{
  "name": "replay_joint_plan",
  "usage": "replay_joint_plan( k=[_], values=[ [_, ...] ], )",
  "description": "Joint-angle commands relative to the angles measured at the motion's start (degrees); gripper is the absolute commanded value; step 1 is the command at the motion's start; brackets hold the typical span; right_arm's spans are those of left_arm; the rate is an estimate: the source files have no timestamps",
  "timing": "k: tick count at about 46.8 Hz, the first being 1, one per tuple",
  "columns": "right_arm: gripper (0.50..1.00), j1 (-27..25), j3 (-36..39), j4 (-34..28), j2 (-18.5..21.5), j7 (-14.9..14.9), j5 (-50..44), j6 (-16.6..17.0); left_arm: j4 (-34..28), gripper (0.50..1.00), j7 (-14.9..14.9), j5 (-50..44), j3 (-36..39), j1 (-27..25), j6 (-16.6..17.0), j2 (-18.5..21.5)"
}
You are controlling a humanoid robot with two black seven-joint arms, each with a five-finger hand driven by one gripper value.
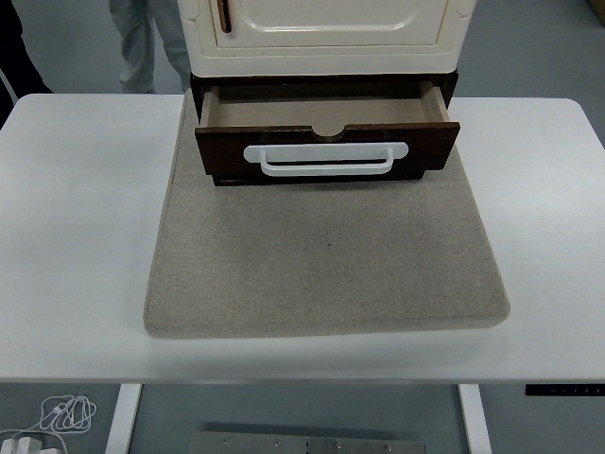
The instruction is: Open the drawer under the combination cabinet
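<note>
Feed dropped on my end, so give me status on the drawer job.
Both hands out of view. Drawer pulled open under cabinet, white handle free. Mat in front bare; nothing in the way.

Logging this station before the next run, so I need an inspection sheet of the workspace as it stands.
Surface: white table, with a grey felt mat in the middle.
Job's things: cream cabinet at the mat's far end; its dark wooden drawer is pulled out, looks empty inside, white handle on the front.
Clutter: nothing seen.
Hands: neither robot hand in view.
Cables: white cable bundle on the floor, lower left.
Surroundings: person's legs behind the table, upper left; grey floor.
</note>
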Motion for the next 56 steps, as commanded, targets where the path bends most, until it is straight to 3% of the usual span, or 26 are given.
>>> replay_joint_plan(
  k=[1, 7, 15, 22, 32, 40, 56],
  values=[
    [0.926, 0.0, 0.0, 0.0, 0.0, 0.0, 0.0, 0.0, 0.1, 1.000, -0.1, -2.7, 0.0, 3.7, 0.0, -2.1],
    [0.926, 0.0, 0.0, 0.0, 0.0, 0.0, 0.0, 0.1, 0.7, 1.000, 0.0, -3.8, -0.2, 8.9, 0.0, -5.5],
    [0.926, 0.0, 0.0, 0.0, 0.0, 0.0, -0.1, 0.1, 7.0, 1.000, 0.0, -7.8, -0.5, 10.5, -0.1, -11.0],
    [0.926, -0.4, 0.1, 0.2, 0.0, 0.1, -0.1, 0.2, 7.9, 1.000, 0.3, -15.1, -0.5, 12.4, -1.5, -12.6],
    [0.926, -0.6, 0.1, 0.4, 0.0, 0.1, -0.2, 0.2, 7.5, 1.000, 1.2, -18.0, -0.1, 15.8, -9.2, -16.0],
    [0.926, -0.6, 0.1, 0.4, 0.0, 0.0, -0.1, 0.3, 7.7, 1.000, 1.2, -19.3, -0.7, 16.0, -13.2, -16.8],
    [0.926, -0.7, 0.2, 1.1, 0.0, 0.0, 0.0, 0.3, 9.9, 1.000, 1.2, -22.4, 0.1, 16.1, -12.9, -20.8]
  ],
)
